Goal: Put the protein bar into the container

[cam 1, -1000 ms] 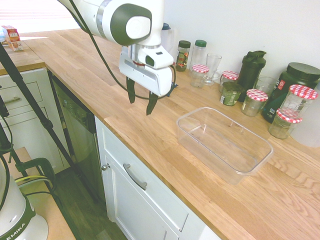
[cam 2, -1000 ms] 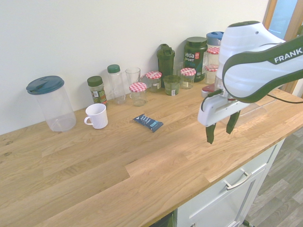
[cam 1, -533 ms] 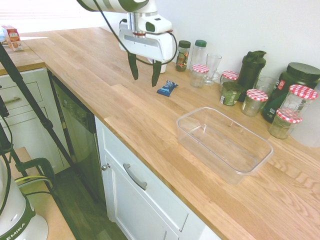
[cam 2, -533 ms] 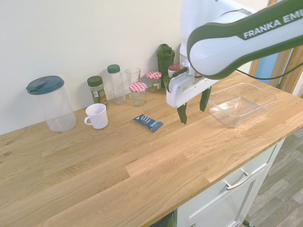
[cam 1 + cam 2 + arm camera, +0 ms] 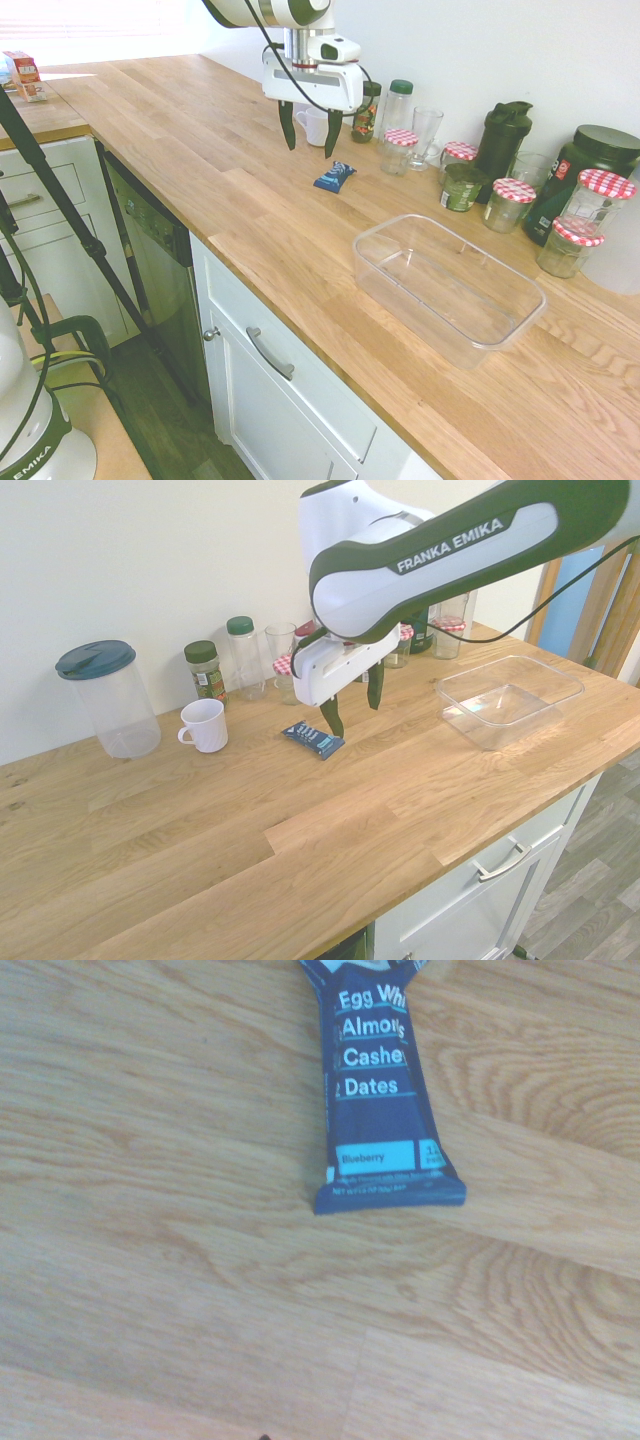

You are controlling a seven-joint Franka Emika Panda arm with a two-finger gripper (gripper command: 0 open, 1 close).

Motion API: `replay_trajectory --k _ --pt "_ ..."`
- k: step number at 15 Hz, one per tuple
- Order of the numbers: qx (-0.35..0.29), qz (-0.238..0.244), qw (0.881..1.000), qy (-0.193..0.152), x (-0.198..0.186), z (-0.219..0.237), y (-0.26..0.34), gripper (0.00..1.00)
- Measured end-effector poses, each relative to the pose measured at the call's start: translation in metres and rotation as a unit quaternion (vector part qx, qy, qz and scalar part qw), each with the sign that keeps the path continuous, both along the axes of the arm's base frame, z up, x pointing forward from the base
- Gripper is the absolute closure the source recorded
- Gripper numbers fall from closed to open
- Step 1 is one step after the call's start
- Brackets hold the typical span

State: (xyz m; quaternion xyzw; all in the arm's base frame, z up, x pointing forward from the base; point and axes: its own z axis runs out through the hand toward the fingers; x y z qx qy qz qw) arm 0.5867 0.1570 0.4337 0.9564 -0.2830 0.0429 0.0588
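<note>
The protein bar (image 5: 335, 177) (image 5: 313, 740) lies flat on the wooden counter in its shiny blue wrapper; the wrist view shows one end of the protein bar (image 5: 380, 1100) with white print. My gripper (image 5: 310, 130) (image 5: 350, 702) hangs open above the counter, a little to the side of the bar and not touching it, with nothing between its fingers. The container (image 5: 527, 288) (image 5: 572, 684), a large clear plastic tub, stands empty on the counter well away from the bar, toward the counter's front edge.
A white mug (image 5: 205, 725) and a tall clear jug with a blue lid (image 5: 105, 695) stand near the wall. Spice bottles, a glass, several red-checked-lid jars (image 5: 512, 203) and dark shaker bottles (image 5: 503, 137) line the wall behind the container.
The arm has swung away from the container along the counter toward the wall, and the open gripper now hangs close over the protein bar. The bar and container have not moved.
</note>
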Motion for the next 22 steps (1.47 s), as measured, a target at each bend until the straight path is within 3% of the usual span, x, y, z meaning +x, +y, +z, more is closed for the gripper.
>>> replay_trajectory --k 14,22 --pt "-0.005 0.012 1.0 0.024 0.087 -0.057 0.018 0.0" --pt "0.01 0.017 0.999 0.027 0.111 -0.083 0.018 0.0"
